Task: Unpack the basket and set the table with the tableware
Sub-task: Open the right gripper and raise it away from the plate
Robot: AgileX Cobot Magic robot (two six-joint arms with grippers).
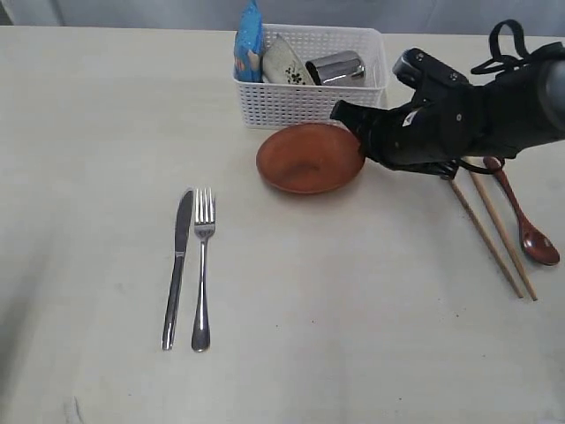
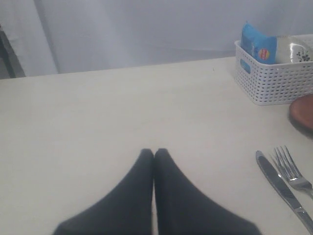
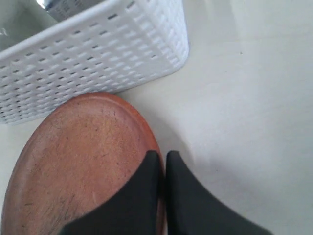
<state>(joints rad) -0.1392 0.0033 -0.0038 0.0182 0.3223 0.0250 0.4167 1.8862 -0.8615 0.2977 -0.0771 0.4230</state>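
- I see a blue chip bag (image 1: 250, 44) (image 2: 257, 46) standing upright, with a round yellow-and-red logo on its face.
- Behind everything hangs a pale grey backdrop (image 2: 146, 29), faintly creased like cloth.
- At the backdrop's edge, my left wrist view catches a dark slanted bar (image 2: 7, 54); I cannot tell what it is.

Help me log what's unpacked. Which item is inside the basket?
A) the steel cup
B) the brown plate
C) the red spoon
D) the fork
A: the cup lies inside the basket, while the fork, plate and spoon are out on the table.
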